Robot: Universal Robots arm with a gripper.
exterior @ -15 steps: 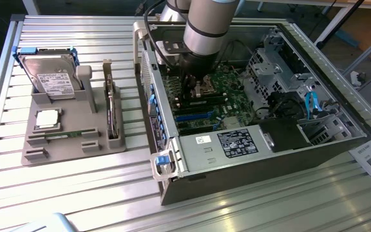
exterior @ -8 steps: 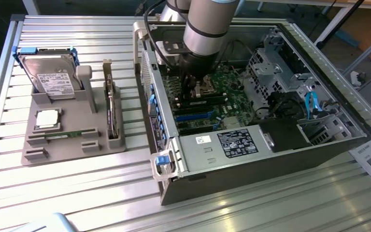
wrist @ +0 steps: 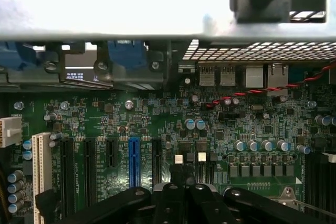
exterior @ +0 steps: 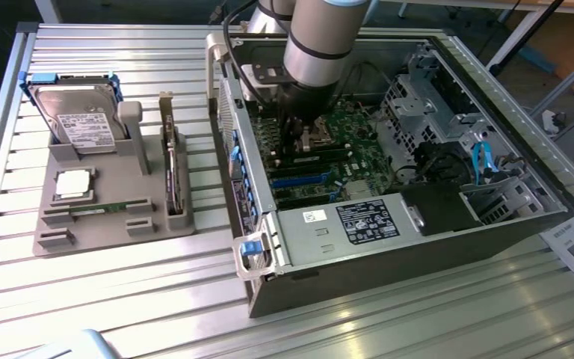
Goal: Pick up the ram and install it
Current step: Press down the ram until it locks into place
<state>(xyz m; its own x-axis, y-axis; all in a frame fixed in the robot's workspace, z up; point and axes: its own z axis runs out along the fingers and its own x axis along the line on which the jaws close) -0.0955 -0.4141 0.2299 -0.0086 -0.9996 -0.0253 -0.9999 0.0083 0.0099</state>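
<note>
— Where is the ram (exterior: 102, 207) as we see it?

— Standing on its long edge in its groove in the grey holder (exterior: 117, 233), at the exterior view's left. It is in front of the hard drive (exterior: 83, 123) and the square chip (exterior: 75, 185), and beside the tall dark card (exterior: 173, 183). It is well apart from the arm.

— And the pincer (wrist: 186, 195)?

— It is down inside the open computer case (exterior: 526, 224), just above the green board (wrist: 157, 114). In the wrist view its black fingers (wrist: 173, 203) are drawn close together, and we see nothing held between them.

— How do we reckon the stick will handle?

— We judge it light and stiff, but thin and easily harmed. The small chips on its faces and the contacts along one long edge should not be squeezed. We would grip it across the thin way, near the middle of its length on the free long edge, so it hangs level. The groove leaves only the top of it free, so we judge there is little to grip.

— And the room in the case?

— It is tight. The board is crowded with upright slots, one of them blue (wrist: 134, 161), a row of little round cans (wrist: 261, 146) and a red and black twisted wire (wrist: 262, 90), with metal walls close around it. Outside, the holder and the case both rest on a ribbed metal table (exterior: 367, 321), where a dropped stick could slip into the grooves
</note>
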